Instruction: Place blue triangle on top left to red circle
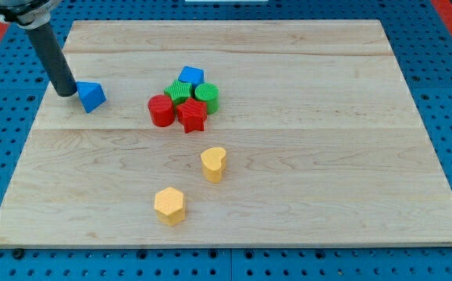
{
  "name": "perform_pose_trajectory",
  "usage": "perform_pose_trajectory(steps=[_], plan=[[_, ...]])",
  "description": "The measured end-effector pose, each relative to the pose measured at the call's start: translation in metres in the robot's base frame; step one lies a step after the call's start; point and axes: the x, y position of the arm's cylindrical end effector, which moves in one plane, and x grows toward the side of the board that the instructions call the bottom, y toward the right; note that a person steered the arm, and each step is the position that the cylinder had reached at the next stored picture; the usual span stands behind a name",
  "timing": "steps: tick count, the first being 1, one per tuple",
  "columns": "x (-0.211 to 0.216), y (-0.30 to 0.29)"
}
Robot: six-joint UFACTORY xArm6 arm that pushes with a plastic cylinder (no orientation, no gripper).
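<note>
The blue triangle [91, 96] lies on the wooden board [304, 195] at the view's left, well left of a cluster of blocks. My tip [66, 92] sits just left of the blue triangle, close to it or touching it. The red circle [161, 110] is the leftmost block of the cluster, about a block's width and more to the right of the triangle.
The cluster also holds a red star [192, 115], a green block [178, 92], a green circle [207, 97] and a blue block [191, 76] at its top. A yellow heart [213, 164] and a yellow hexagon [169, 205] lie lower down.
</note>
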Motion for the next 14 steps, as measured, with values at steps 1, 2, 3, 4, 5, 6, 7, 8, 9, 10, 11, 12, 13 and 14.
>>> perform_pose_trajectory(steps=[1, 2, 3, 4, 5, 6, 7, 8, 9, 10, 11, 12, 13, 14], plan=[[-0.016, 0.002], [-0.027, 0.013], [-0.027, 0.024], [-0.027, -0.006], [-0.015, -0.025], [0.005, -0.025], [0.023, -0.022], [0.024, -0.010], [0.024, 0.005], [0.024, 0.016], [0.024, 0.032], [0.024, 0.047], [0.017, 0.051], [0.007, 0.051]])
